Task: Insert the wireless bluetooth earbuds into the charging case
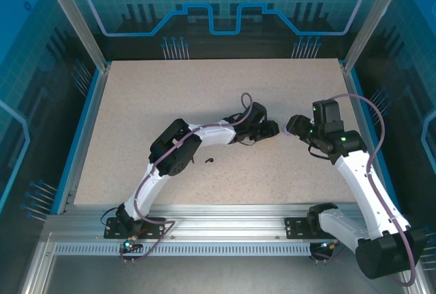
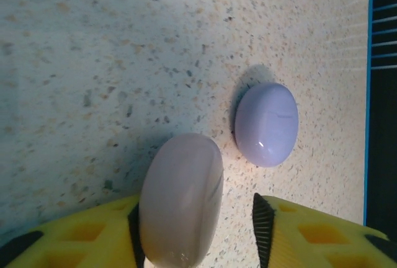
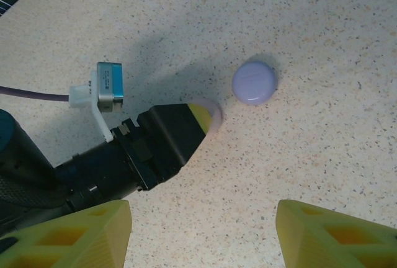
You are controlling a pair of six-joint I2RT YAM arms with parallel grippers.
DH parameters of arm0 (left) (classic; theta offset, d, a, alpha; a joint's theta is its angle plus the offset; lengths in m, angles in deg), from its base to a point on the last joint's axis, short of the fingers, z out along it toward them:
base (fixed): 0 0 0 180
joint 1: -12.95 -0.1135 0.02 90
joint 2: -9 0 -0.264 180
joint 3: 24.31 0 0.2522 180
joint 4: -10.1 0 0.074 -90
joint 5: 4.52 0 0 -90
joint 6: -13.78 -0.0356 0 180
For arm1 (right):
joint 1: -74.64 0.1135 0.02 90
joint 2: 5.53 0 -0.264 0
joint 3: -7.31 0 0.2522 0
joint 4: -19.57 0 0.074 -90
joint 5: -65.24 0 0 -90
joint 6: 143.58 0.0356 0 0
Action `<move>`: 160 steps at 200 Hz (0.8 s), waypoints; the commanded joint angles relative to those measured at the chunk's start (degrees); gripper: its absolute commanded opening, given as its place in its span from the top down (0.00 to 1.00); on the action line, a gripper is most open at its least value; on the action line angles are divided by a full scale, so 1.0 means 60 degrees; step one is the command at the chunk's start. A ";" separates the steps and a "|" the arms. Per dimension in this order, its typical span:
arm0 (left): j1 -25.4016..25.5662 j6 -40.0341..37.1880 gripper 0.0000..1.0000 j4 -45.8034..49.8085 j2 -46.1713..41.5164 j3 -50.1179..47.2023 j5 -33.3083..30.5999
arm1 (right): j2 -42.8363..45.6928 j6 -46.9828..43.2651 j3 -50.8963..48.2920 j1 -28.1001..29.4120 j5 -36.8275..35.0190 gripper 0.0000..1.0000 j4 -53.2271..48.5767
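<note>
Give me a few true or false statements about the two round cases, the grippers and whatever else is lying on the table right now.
1. The pale pink case sits between the jaws of the left gripper. True.
2. The purple case lies open. False: it is shut.
3. The right gripper holds the purple case. False: its jaws stand open and empty, with the case on the table ahead of them.
4. A small dark item lies on the table beside the left arm. True.
</note>
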 commanded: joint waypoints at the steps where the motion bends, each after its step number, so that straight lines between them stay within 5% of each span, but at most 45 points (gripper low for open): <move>1: -0.0159 -0.0553 0.48 0.0820 -0.0802 -0.0328 -0.0450 | 0.0109 -0.0181 0.0409 -0.0161 0.0271 0.36 -0.0204; 78: -0.0752 -0.2112 0.27 0.0648 -0.4456 -0.2644 -0.1336 | -0.0257 -0.0049 0.0358 0.0169 0.0727 0.30 -0.0006; 134: -0.1761 -0.2692 0.02 0.0413 -0.7762 -0.5157 -0.1858 | -0.2061 -0.0008 0.0970 0.2075 -0.0083 0.30 0.0312; 160: -0.2426 -0.2864 0.01 0.0502 -0.9189 -0.6386 -0.2255 | -0.3365 0.0009 0.1747 0.2939 -0.0374 0.29 0.0335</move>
